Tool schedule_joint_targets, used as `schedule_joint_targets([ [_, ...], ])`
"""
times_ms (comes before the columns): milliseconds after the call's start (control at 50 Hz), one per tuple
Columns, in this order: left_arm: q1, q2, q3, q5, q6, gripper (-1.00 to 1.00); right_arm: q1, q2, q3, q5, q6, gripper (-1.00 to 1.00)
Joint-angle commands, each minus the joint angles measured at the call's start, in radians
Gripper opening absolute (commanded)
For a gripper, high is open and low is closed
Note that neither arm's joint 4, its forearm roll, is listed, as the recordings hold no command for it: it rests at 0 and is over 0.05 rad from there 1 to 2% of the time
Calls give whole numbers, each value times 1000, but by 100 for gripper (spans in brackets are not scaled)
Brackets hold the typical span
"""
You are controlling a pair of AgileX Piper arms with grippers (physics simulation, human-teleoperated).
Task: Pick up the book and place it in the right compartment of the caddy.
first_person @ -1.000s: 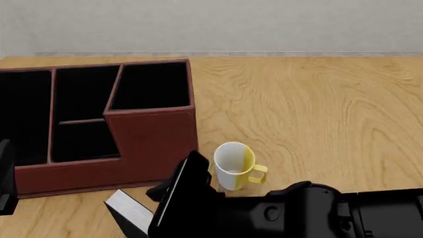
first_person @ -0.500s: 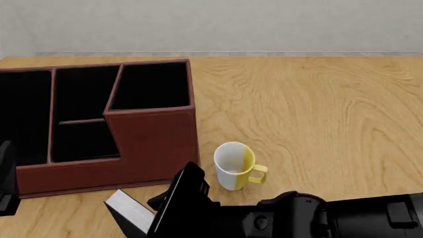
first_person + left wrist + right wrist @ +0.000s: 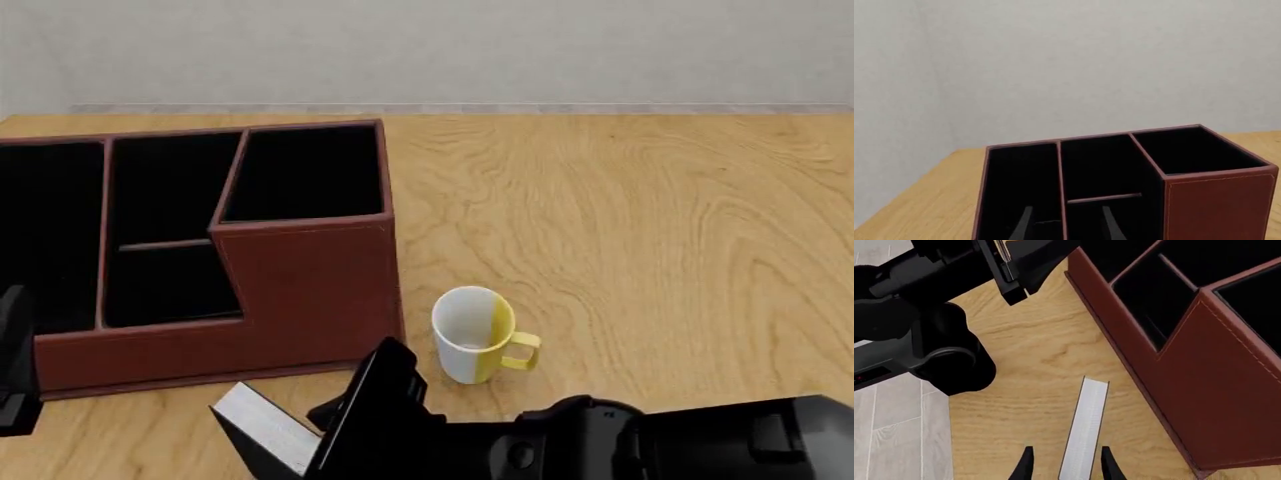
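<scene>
Pale wood desk (image 3: 641, 220) is carrying the caddy (image 3: 307, 290), and the book (image 3: 1084, 427) is standing on edge just before it. Right hand (image 3: 1063, 462) is straddling its white page edge, fingers open, gripping nothing. Stiff and weighty, it probably wants squeezing across the covers. Left hand (image 3: 1062, 225) is idling open.

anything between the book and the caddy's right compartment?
Nothing visible blocks it. The book sits between the right gripper fingers, near the front of the caddy. The right compartment looks empty with an open mouth. The mug stands off to the right, clear of the lift path.
</scene>
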Motion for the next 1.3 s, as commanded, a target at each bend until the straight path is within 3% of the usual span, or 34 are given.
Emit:
schedule_joint_targets([
  [20,1,0,2,-3,-1,100,-7,13,12,-17,7,100],
  [500,4,0,7,-6,-3,100,-1,48,18,-45,22,100],
  [520,3,0,6,-6,-2,100,-3,45,19,-44,20,-100],
  [840,4,0,8,-10,-4,100,-7,-6,15,-7,-8,-100],
  [1300,2,0,4,-8,-1,100,13,-182,-7,138,-52,-100],
])
